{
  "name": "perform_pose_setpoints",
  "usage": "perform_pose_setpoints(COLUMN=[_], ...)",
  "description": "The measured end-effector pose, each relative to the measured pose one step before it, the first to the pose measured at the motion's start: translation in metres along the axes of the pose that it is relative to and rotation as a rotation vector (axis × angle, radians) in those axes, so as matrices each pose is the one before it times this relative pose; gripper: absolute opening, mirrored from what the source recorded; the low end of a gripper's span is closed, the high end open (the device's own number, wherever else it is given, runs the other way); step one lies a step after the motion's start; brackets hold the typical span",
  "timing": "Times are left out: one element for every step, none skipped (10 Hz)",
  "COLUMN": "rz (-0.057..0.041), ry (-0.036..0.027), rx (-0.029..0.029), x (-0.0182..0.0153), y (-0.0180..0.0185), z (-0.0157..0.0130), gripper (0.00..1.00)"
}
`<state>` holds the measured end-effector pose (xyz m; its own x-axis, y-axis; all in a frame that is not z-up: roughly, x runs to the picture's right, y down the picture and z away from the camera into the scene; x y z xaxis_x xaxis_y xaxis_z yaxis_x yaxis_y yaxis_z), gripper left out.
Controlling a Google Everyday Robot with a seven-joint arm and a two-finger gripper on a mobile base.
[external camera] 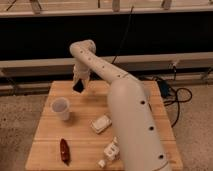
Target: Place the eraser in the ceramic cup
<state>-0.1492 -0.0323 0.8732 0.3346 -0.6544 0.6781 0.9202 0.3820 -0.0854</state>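
The white ceramic cup point(60, 108) stands upright on the left part of the wooden table point(80, 145). My gripper point(78, 85) hangs from the white arm above the table's back edge, up and to the right of the cup. A small black chunk, the eraser point(78, 87), shows at the gripper's tip, held above the table.
A dark red elongated object point(64, 150) lies near the front left. A white rectangular block point(101, 123) lies mid-table, and further white blocks point(111, 151) lie near the front beside my arm. Black cables point(172, 95) lie on the floor to the right.
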Motion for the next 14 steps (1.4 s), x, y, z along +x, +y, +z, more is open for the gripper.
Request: perform_pose_setpoints(rz=[-0.01528,-0.02276,-0.01714,-0.01269,-0.01855,-0.01517,-0.01244,-0.01018,-0.01423,-0.01642,-0.01753,-0.03529,-0.02792,-0.02725], ry=[-0.00732,-0.01298,-0.01313,-0.01086,-0.01065,-0.00948,-0.00784,-0.00653,-0.00834,-0.00593,-0.00203,-0.00088,-0.00023,0.00177], rx=[0.00496,0.00616,0.00354,0.00321,0.01077,0.00857,0.00564,0.005,0.00506,0.00477,0.00222,0.00047,-0.00139,-0.0041], x=[-0.00479,-0.0098,-0.00969,-0.00769,-0.01083,-0.01064,-0.00961,-0.00688,-0.00844,-0.00811,-0.00704,-0.01333,-0.00789,-0.00812], y=[-0.00319,-0.00492,-0.00252,-0.00129,-0.00297,-0.00272,-0.00178,-0.00193,-0.00264,-0.00374,-0.00328,-0.00819,-0.00568,-0.00433], z=[-0.00364,-0.00268,-0.00175,-0.0007,-0.00091,-0.00038,0.00003,0.00035,0.00117,0.00126,0.00147,0.0036,0.00303,0.00377], gripper=[0.0,0.0,0.0,0.0,0.0,0.0,0.0,0.0,0.0,0.0,0.0,0.0,0.0,0.0])
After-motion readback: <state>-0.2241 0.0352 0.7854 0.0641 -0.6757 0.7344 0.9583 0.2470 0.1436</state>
